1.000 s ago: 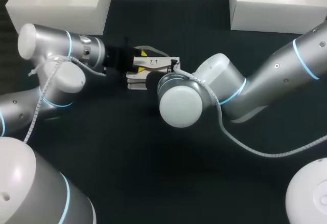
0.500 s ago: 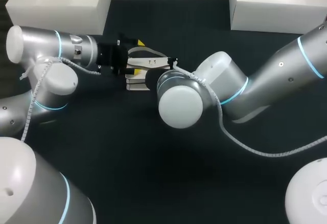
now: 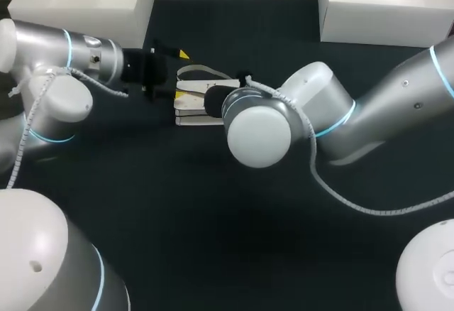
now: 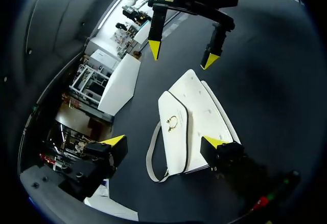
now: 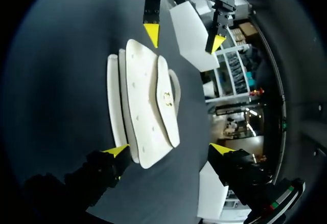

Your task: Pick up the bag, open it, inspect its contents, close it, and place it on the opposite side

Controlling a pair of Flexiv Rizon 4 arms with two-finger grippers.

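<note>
Release stage, apparently: white flap bag with gold clasp (image 4: 199,111) lying ungrasped between left gripper (image 4: 164,142) and right gripper (image 5: 169,149), both spread wide; next, a further retreat.

We are finding no text, label, number or sign that can be read, in any view. The white bag (image 4: 204,114) is showing only a small gold clasp (image 4: 172,122) on its flap, too small for us to tell whether it carries lettering.
</note>
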